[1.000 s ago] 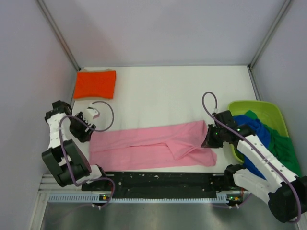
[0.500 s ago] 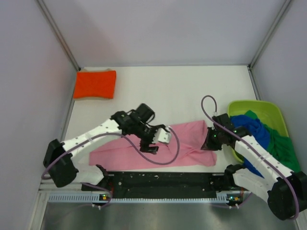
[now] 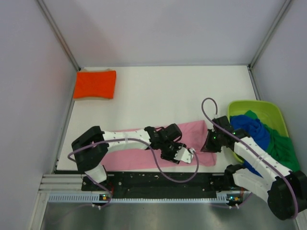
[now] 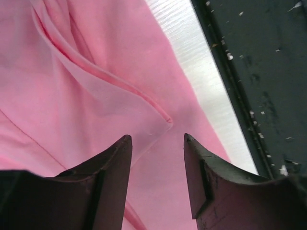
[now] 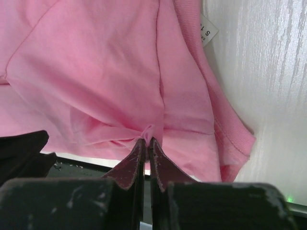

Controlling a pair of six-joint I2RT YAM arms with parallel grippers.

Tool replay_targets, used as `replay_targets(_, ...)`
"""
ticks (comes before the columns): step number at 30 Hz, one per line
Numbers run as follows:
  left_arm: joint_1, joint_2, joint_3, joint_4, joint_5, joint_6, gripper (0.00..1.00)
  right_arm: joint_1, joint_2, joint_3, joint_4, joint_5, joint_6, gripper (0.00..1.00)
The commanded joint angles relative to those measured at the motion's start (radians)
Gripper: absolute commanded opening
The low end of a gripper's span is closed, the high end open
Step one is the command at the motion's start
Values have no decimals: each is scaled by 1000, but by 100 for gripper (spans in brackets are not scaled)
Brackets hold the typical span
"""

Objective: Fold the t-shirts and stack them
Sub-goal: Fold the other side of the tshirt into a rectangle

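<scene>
- Your left end effector [image 4: 156, 140] is half open and empty, with the pink t-shirt [image 4: 86, 62] spread directly beneath it on the worktop [image 4: 180, 28].
- Your right end effector [image 5: 147, 142] is pinched tight on a pucker of the pink t-shirt.

place: lab test cell | cues: plain walls [image 3: 168, 28], metal frame posts [image 3: 57, 33], white table [image 3: 158, 91]

12 o'clock + centre of table [image 3: 158, 91]: bare, wide passage. 10 o'clock corner blocked by orange-red t-shirt [image 3: 95, 84]. 4 o'clock edge filled by lime-green tub [image 3: 240, 106], heaped w/ cloth. At 6 o'clock left arm [image 3: 124, 138] lies across pink t-shirt [image 3: 192, 132]; right gripper [image 3: 209, 143] just beside its tip, narrow gap btwn.
</scene>
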Motion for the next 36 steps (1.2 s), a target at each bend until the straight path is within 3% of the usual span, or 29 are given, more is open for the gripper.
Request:
replay_targets(1, 2, 41, 6, 74, -84, 21, 50, 6, -18, 3, 27, 7, 13, 0)
replay_targets(10, 1, 109, 14, 63, -50, 18, 52, 4, -17, 1, 27, 4, 13, 0)
replay_targets(12, 1, 111, 18, 66, -66, 10, 38, 3, -18, 3, 27, 4, 13, 0)
replay_targets(14, 2, 109, 38, 39, -75, -13, 15, 6, -15, 1, 29, 2, 15, 0)
replay_targets(15, 1, 103, 52, 20, -74, -20, 9, 4, -17, 1, 27, 1, 16, 0)
replay_targets(19, 4, 74, 80, -50, -47, -7, 6, 4, -9, 0, 25, 5, 22, 0)
replay_targets(21, 7, 72, 87, -78, -41, 1, 0, 3, -6, 0, 22, -2, 22, 0)
replay_targets(26, 24, 104, 126, -167, 23, 30, 10, 3, -9, -10, 6, -30, 26, 0)
replay_targets(31, 30, 129, 147, -168, 38, 13, 12, 6, -5, -13, 6, -41, 29, 0)
replay_targets(34, 31, 140, 164, -182, 57, 16, 29, 4, 1, -13, 6, -28, 30, 0)
replay_targets(36, 33, 158, 178, -187, 57, 7, 34, 4, 6, -11, 7, -27, 27, 0)
